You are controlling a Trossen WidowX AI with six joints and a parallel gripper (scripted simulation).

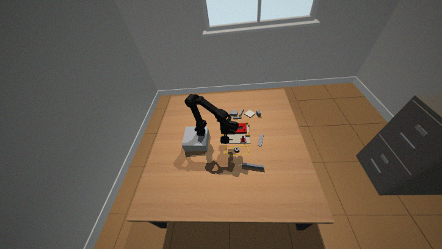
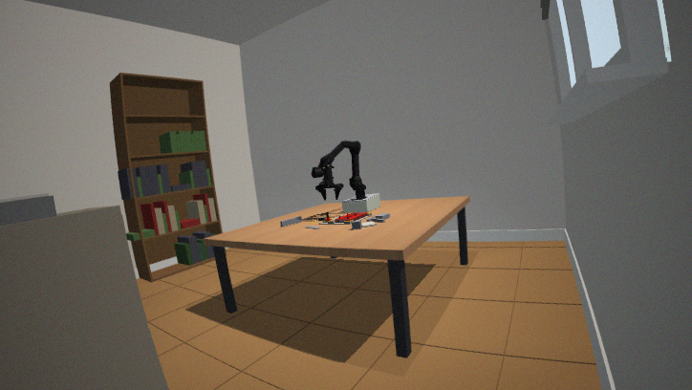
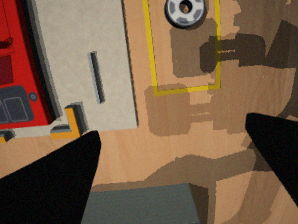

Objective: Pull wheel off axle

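Wheel set down, gripper spread wide and empty.

The gripper (image 3: 169, 163) is seen fully open above the counter (image 1: 192, 185), nothing touched by its fingers. The wheel (image 3: 185, 7) is found flat inside the yellow marked area (image 3: 152, 63), near its middle. Little risk is judged to remain: the wheel could be knocked out only if the gripper were lowered again or swept across it.

Matt wood-grain table (image 1: 198, 191); wheel (image 3: 185, 7) looks metallic grey.
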